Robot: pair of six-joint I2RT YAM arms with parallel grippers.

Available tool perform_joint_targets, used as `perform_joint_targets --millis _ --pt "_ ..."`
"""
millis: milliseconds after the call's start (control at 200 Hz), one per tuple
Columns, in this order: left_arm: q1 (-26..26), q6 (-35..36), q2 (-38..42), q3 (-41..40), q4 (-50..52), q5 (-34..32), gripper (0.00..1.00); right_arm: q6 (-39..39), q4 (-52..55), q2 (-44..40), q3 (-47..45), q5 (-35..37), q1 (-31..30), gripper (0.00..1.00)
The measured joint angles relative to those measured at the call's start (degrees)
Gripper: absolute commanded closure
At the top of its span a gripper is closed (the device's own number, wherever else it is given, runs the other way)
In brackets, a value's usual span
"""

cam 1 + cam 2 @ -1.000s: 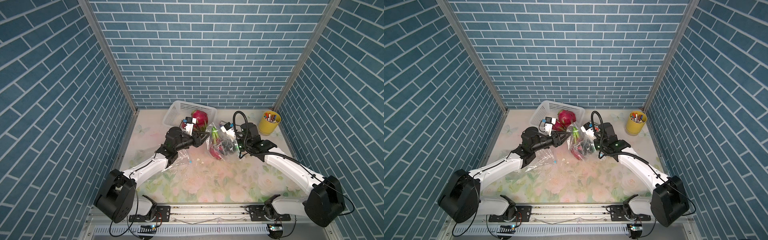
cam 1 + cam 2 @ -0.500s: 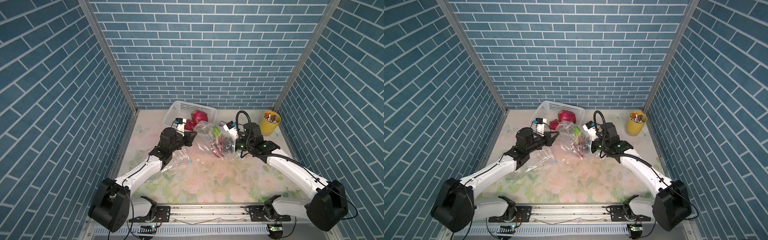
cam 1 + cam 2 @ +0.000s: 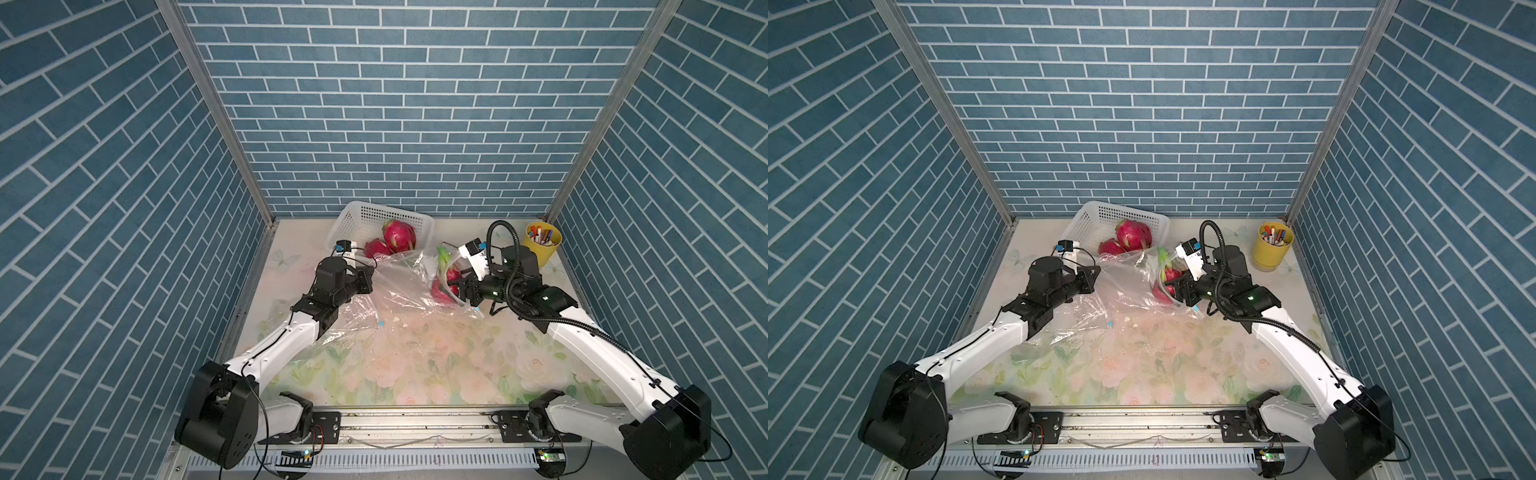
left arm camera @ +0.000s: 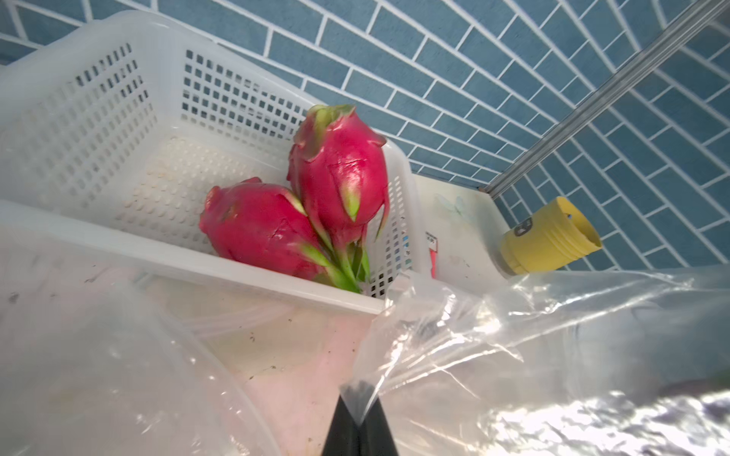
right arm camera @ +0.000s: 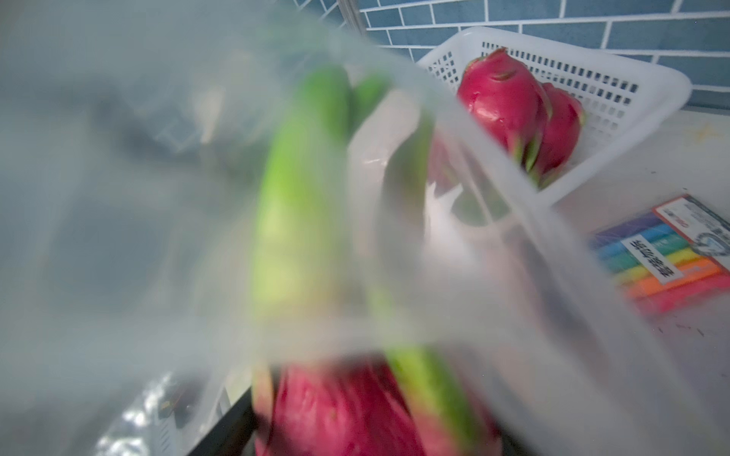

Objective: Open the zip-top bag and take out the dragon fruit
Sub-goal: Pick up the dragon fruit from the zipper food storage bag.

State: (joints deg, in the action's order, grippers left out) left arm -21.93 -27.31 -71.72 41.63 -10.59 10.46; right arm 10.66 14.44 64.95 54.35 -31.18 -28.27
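Dragon fruit [image 3: 444, 286], near 1 o'clock on the table [image 3: 415, 365], is clamped in the right gripper [image 3: 460, 287], film still over it. The left gripper [image 3: 370, 278], pinched onto the zip-top bag [image 3: 399, 286], has pulled back toward 10 o'clock, stretching the bag away: extraction looks nearly done.
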Motion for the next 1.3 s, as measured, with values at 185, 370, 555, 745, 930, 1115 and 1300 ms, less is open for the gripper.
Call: perform_joint_targets --millis 185,370,555,745,930,1115,1300 --pt "0.00 0.92 0.26 -0.31 1.40 -1.36 1.00 0.04 0.66 -3.17 -0.85 1.81 3.19 0.25" --pt "0.44 1.70 0.24 -0.31 2.69 -3.15 1.00 -0.17 2.05 -5.99 -0.72 2.60 5.07 0.25" --pt "0.44 2.58 0.13 -0.31 4.07 -3.91 1.00 -0.61 6.21 -8.00 -0.17 3.45 7.61 0.25" --pt "0.42 2.80 -0.24 -0.28 4.04 -2.21 1.00 -2.21 10.54 -8.50 3.26 7.02 7.98 0.25" --pt "-0.04 2.93 -2.16 -0.17 3.78 1.33 1.00 -4.79 15.04 -8.61 9.88 13.70 7.98 0.25" --pt "-0.11 2.93 -2.86 0.52 3.65 2.47 1.00 -3.06 12.83 -8.94 10.43 15.56 8.11 0.26" --pt "-0.04 2.84 -2.84 0.55 3.82 1.57 1.00 4.24 1.62 -9.35 4.31 15.10 8.46 0.26"
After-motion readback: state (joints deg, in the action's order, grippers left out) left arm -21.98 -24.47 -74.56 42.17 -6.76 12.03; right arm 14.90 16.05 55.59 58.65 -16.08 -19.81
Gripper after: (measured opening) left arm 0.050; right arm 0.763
